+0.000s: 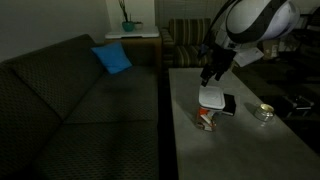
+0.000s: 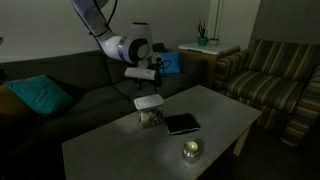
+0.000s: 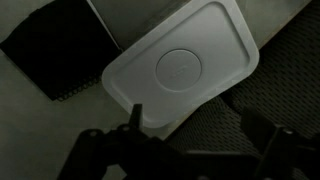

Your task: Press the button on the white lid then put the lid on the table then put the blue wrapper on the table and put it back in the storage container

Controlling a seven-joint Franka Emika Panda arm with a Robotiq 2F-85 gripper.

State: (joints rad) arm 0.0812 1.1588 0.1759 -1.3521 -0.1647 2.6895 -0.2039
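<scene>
The white lid [image 1: 213,97] [image 2: 150,102] sits on the storage container [image 1: 207,118] [image 2: 152,118], near the sofa-side edge of the table [image 1: 240,150] [image 2: 105,150]. In the wrist view the lid [image 3: 185,70] shows a round button mark in its middle. My gripper [image 1: 212,73] [image 2: 143,74] [image 3: 200,125] hangs above the lid, apart from it, open and empty. Orange-red and white contents show through the container. No blue wrapper can be made out.
A flat black rectangular object [image 1: 229,105] [image 2: 182,124] [image 3: 55,50] lies right beside the container. A small round silvery dish [image 1: 264,113] [image 2: 191,150] stands further along the table. A dark sofa [image 1: 80,100] runs beside the table, with a blue cushion [image 1: 112,58].
</scene>
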